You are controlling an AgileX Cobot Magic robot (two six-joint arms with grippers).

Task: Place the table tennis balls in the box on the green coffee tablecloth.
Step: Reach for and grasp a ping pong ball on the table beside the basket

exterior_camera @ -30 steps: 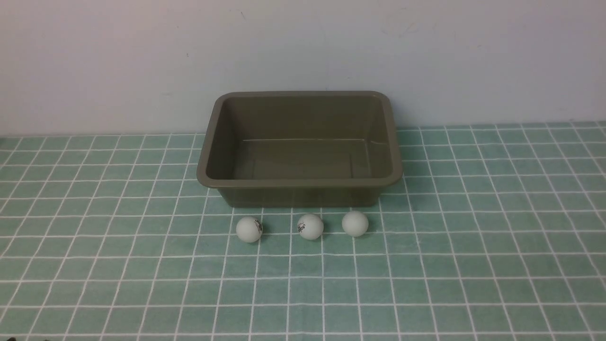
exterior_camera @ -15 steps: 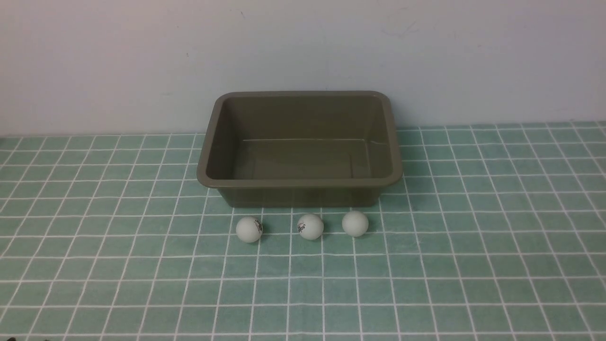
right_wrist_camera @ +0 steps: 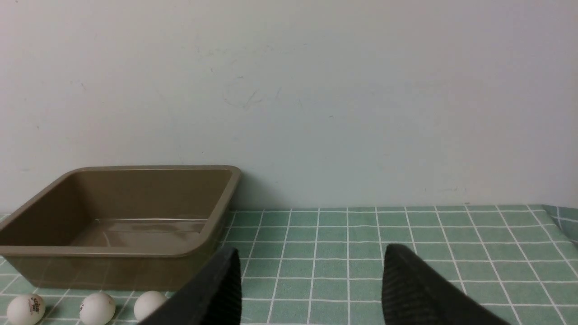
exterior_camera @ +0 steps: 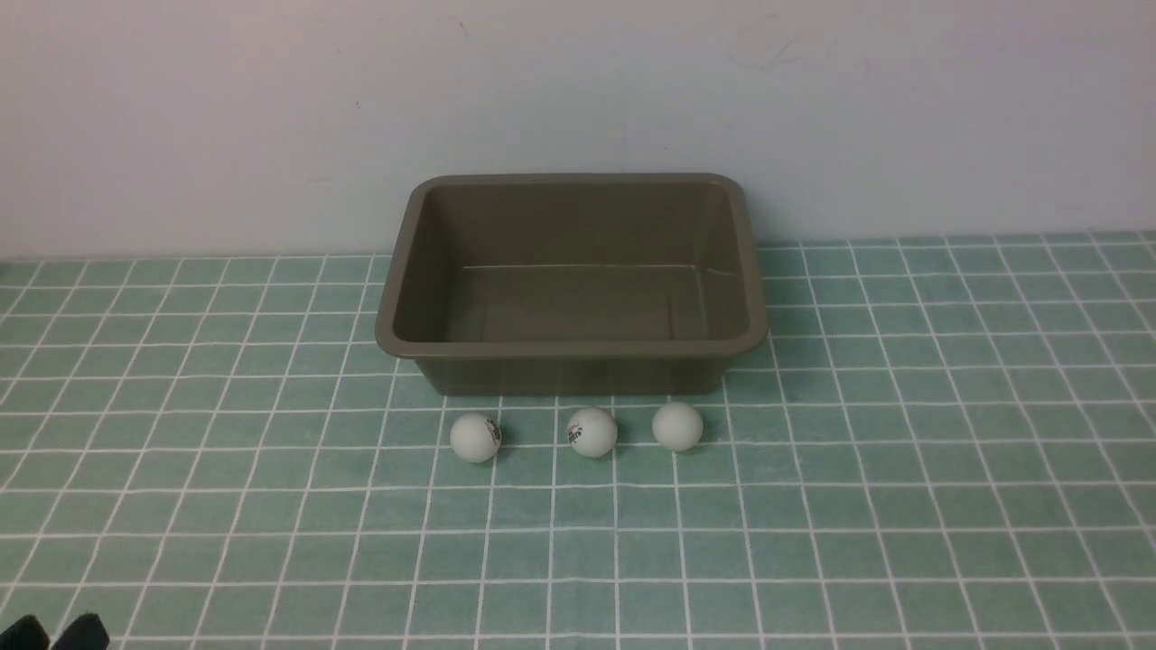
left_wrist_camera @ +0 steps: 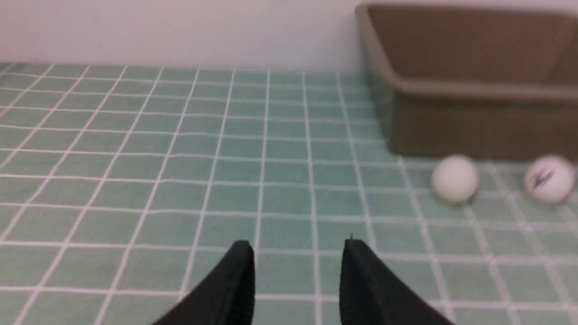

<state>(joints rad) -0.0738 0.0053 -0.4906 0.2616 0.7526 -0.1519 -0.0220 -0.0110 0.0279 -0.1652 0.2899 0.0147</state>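
Three white table tennis balls [exterior_camera: 475, 438] [exterior_camera: 591, 431] [exterior_camera: 677, 426] lie in a row on the green coffee tablecloth [exterior_camera: 903, 451], just in front of the box. The olive-brown box [exterior_camera: 569, 350] stands with nothing inside it. My left gripper [exterior_camera: 54, 629] peeks in at the front view's bottom-left corner, far from the balls. In the left wrist view it [left_wrist_camera: 298, 246] is open over bare cloth, with two balls [left_wrist_camera: 454, 178] [left_wrist_camera: 549, 178] and the box [left_wrist_camera: 474, 89] ahead of it. My right gripper [right_wrist_camera: 311, 255] is open and holds nothing, with all three balls [right_wrist_camera: 96, 308] and the box [right_wrist_camera: 113, 252] off to one side.
A plain white wall [exterior_camera: 271, 117] rises directly behind the box. The cloth's edge folds at the far right [right_wrist_camera: 560, 216] in the right wrist view. Gridded cloth spreads wide on both sides of the box and in front of the balls.
The left gripper's black fingertips have come into the front view's bottom-left corner. The balls and box have not moved.
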